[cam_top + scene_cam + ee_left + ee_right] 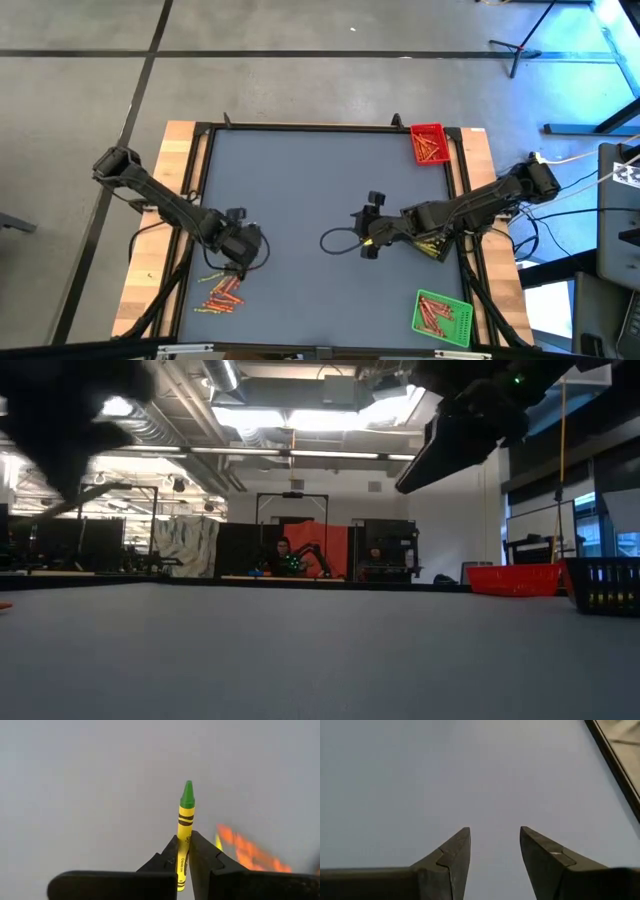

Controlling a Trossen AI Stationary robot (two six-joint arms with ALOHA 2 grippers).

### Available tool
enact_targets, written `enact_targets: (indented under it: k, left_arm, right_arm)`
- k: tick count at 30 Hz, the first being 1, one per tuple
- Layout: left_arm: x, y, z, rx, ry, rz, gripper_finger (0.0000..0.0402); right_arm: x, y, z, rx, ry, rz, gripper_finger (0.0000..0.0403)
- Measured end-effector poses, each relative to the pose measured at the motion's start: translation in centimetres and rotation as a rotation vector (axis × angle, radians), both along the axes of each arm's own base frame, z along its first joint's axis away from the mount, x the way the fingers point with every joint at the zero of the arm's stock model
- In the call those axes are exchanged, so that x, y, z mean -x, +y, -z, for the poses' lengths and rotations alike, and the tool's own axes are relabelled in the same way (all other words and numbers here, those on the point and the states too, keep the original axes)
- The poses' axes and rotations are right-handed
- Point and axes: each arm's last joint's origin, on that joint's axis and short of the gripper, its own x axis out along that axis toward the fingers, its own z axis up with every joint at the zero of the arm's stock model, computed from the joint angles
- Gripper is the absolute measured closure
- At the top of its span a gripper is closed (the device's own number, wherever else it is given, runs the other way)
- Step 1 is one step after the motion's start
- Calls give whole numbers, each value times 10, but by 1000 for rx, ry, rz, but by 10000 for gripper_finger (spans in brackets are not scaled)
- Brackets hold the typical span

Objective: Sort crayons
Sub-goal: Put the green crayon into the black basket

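While the sort is under way, a yellow-wrapped crayon with a green tip (185, 827) is pinched between the closed fingers of the left gripper (183, 862), its tip pointing forward beyond them, presumably so it can be carried to a tray. Just beyond it in the left wrist view, lower right of the frame, a blurred heap of orange and red crayons (247, 852) lies on the grey table mat (300, 190). In the high view this heap (222, 293) sits at lower left, just below the left gripper (240, 245). Towards the centre, the right gripper (368, 225) is held over bare mat with its fingers parted and nothing between them, apparently waiting. Farther off, a green mesh tray (442, 316) at lower right and a red tray (430, 143) at upper right already hold crayons.
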Motion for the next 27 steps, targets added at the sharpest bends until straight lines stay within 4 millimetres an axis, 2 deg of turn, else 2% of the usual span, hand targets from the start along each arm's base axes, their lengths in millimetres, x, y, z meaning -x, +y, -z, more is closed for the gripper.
enact_targets:
  k: [5,14,21,24,27]
  left_arm:
    - [-24,-6,-17,-137,-277,144,393]
    - [-60,2,-23,-231,-677,316,393]
    - [-76,19,-35,-275,-836,371,392]
    - [-82,21,-37,-260,-887,422,392]
    - [-89,22,-35,-272,-920,451,392]
  right_arm:
    - [-12,4,10,41,-16,-58,233]
    - [-43,14,14,116,-229,-186,233]
    - [-58,9,5,104,-420,-154,215]
    - [-61,3,7,95,-438,-150,202]
    - [-63,1,6,49,-454,-219,199]
